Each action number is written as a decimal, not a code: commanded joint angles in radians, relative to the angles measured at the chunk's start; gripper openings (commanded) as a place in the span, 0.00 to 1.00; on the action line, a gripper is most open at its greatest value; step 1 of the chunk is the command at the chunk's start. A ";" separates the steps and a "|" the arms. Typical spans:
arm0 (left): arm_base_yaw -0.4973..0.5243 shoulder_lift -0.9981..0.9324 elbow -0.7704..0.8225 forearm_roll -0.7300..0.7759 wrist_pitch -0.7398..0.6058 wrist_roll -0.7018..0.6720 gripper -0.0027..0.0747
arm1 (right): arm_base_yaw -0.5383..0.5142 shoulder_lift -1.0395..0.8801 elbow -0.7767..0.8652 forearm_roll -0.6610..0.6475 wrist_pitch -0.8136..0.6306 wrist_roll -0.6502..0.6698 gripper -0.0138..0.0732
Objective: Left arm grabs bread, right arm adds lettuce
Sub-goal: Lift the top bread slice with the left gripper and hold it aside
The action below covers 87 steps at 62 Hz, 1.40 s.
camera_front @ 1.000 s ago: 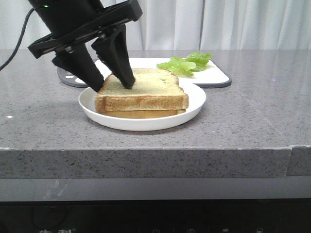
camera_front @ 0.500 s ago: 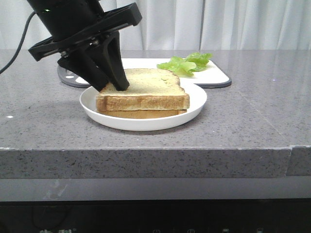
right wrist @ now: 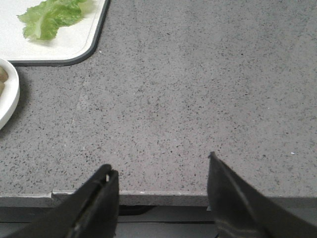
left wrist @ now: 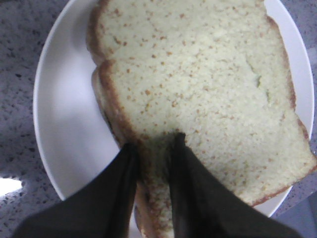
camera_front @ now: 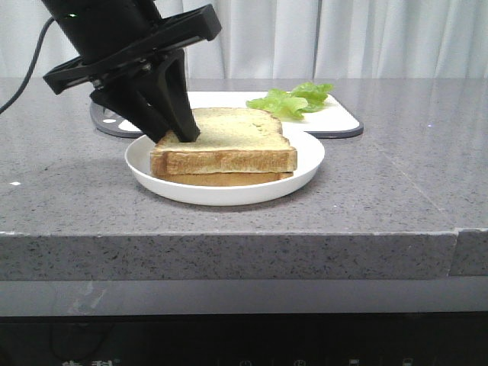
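left gripper (camera_front: 174, 136): down at the left edge of the bread, toward its front, fingers nearly closed, pinching the crust edge of the top slice; in the left wrist view (left wrist: 152, 148) a narrow strip of bread sits between the two dark fingers
bread (camera_front: 226, 139): thick pale speckled slice with brown crust, lies flat on top of a thinner tan slice (camera_front: 221, 179), both on the plate; top slice nearly plate-wide, looks not lifted
bread, wrist view (left wrist: 208, 94): crust runs along the side by the fingers, lower slice peeks out at that edge
plate (camera_front: 229, 194): white, round, shallow, sits on the surface near its front edge, left of centre
lettuce (camera_front: 292, 100): small ruffled light-green leaf, lies on the white board behind and right of the plate, apart from the bread, untouched
lettuce, right wrist view (right wrist: 49, 17): on the board's corner, well apart from the gripper
board (camera_front: 335, 120): white, dark rim, flat on the surface just behind the plate
right gripper (right wrist: 161, 186): fingers wide apart, holds nothing, hangs over bare grey surface at its front edge; not visible in front view
surface (camera_front: 396, 183): grey speckled stone
background: white curtain (camera_front: 381, 38) behind the surface
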 commanded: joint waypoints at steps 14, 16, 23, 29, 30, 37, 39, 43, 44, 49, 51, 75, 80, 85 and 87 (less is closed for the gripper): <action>-0.006 -0.046 -0.025 0.005 0.007 -0.005 0.01 | -0.008 0.014 -0.035 -0.014 -0.066 -0.006 0.65; -0.006 -0.048 -0.025 0.005 0.010 -0.005 0.01 | -0.008 0.014 -0.035 -0.014 -0.069 -0.006 0.65; -0.006 -0.078 -0.025 0.011 0.005 0.006 0.01 | -0.008 0.014 -0.035 0.000 -0.078 -0.006 0.65; -0.006 -0.130 -0.025 0.011 -0.004 0.008 0.01 | -0.008 0.014 -0.036 0.036 -0.086 -0.007 0.65; -0.006 -0.135 -0.025 0.011 -0.004 0.010 0.01 | -0.008 0.015 -0.038 0.041 -0.089 -0.007 0.65; -0.006 -0.220 -0.025 0.013 -0.007 0.026 0.01 | -0.008 0.031 -0.053 0.081 -0.099 -0.022 0.65; -0.004 -0.243 -0.025 0.020 -0.007 0.026 0.01 | -0.008 0.038 -0.061 0.096 -0.097 -0.033 0.65; -0.002 -0.294 -0.025 0.029 -0.011 0.031 0.01 | -0.008 0.064 -0.082 0.126 -0.091 -0.060 0.65; -0.002 -0.310 -0.025 0.032 -0.012 0.037 0.01 | -0.008 0.072 -0.090 0.139 -0.088 -0.070 0.65; -0.002 -0.375 -0.009 0.036 -0.012 0.054 0.01 | -0.008 0.130 -0.126 0.189 -0.067 -0.122 0.65; -0.002 -0.396 0.002 0.038 -0.015 0.054 0.01 | -0.008 0.150 -0.137 0.210 -0.061 -0.140 0.65; 0.232 -0.586 0.209 -0.276 -0.015 0.290 0.01 | -0.008 0.492 -0.332 0.362 -0.042 -0.247 0.65; 0.297 -0.598 0.242 -0.373 0.011 0.379 0.01 | -0.008 0.573 -0.376 0.405 -0.043 -0.265 0.65; 0.332 -0.609 0.258 -0.401 0.022 0.413 0.01 | -0.008 0.645 -0.416 0.445 -0.049 -0.271 0.65; 0.338 -0.613 0.262 -0.403 0.022 0.415 0.01 | -0.008 0.678 -0.435 0.463 -0.054 -0.272 0.65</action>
